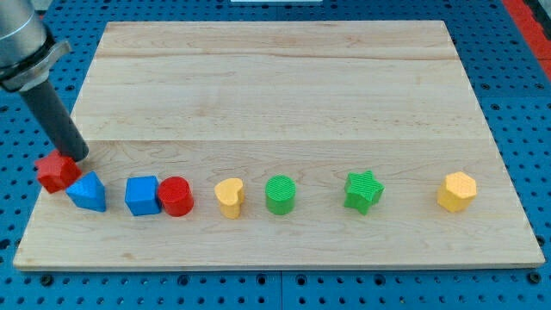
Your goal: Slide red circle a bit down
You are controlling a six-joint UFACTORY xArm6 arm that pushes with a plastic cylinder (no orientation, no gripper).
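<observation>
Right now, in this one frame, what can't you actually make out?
- My tip: in the camera view, contact with the red block beside it cannot be judged.
- That red block's exact shape: unclear at the board's left edge.
- Red circle and blue cube: touching or just apart, unclear.
- Arm: cut off at the view's top left.

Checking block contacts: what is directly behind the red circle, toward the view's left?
The blue cube sits against the red circle on its left side. Whether they truly touch is hidden at the seam.

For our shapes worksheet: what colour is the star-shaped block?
Green star; camera view shows it best.
</observation>
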